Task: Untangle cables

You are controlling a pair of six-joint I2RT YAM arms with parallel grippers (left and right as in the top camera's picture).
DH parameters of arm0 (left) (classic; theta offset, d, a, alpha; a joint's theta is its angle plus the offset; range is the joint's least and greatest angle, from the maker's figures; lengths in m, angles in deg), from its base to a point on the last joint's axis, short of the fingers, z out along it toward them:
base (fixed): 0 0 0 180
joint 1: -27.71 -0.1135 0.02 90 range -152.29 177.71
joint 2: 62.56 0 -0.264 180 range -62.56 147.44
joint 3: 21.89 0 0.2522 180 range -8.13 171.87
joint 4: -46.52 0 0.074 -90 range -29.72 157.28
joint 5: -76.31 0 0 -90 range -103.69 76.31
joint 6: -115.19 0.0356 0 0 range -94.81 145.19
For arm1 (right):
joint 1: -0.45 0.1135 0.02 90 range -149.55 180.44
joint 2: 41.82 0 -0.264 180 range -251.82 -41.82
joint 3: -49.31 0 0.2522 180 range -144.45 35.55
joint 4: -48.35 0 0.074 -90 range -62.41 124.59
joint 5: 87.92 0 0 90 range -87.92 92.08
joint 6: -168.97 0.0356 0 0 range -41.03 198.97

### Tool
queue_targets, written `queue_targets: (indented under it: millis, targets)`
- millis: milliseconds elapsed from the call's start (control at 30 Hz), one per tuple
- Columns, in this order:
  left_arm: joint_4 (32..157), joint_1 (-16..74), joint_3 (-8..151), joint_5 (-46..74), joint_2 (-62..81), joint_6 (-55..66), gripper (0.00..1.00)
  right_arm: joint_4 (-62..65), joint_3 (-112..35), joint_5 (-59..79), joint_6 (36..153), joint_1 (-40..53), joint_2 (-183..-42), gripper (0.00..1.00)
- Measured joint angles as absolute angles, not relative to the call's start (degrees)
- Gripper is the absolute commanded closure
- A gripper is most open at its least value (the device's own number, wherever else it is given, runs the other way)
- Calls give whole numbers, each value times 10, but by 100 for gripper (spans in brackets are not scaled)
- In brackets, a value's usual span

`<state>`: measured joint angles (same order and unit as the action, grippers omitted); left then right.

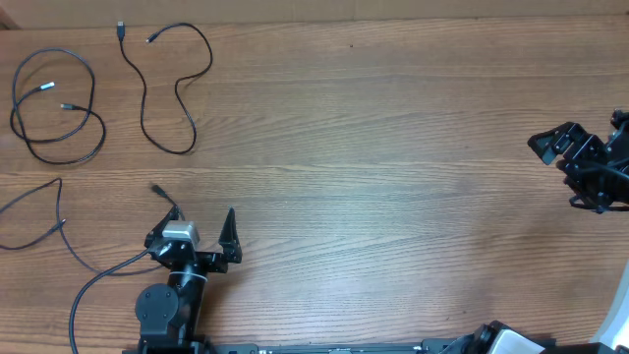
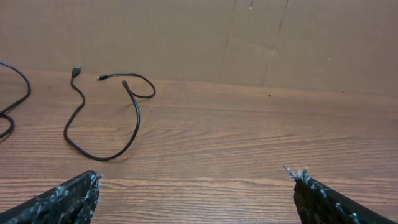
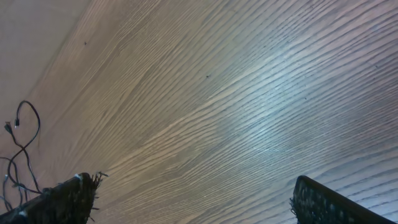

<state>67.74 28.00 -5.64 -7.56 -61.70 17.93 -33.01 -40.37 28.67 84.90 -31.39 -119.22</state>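
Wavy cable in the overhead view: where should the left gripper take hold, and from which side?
Probably the wavy cable at its near bend: it lies flat, apart from anything else, closest to the open left gripper. Come straight down, jaws across the cord.

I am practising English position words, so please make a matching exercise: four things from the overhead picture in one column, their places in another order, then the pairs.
1. thin black cable coiled in loops
2. thin black cable lying in an S-curve
3. left black end effector
4. right black end effector

a. right edge of the view
b. bottom, left of centre
c. top-left corner
d. top, just right of the coil

Pairs: 1-c, 2-d, 3-b, 4-a
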Motion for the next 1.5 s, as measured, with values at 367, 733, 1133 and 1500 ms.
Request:
queue_targets:
  millis: [367, 733, 1133, 1500]
  targets:
    - [677, 280, -58, -76, -617, 179, 1, -330, -404, 286, 849, -314, -1192, 0]
    - [677, 280, -58, -76, -617, 179, 0, -330, -404, 287, 849, -314, -1192, 0]
    - [677, 280, -58, -76, -617, 179, 0, -330, -404, 286, 849, -311, -1192, 0]
    - [677, 280, -58, -76, -617, 179, 0, -341, -404, 282, 849, -128, -1186, 0]
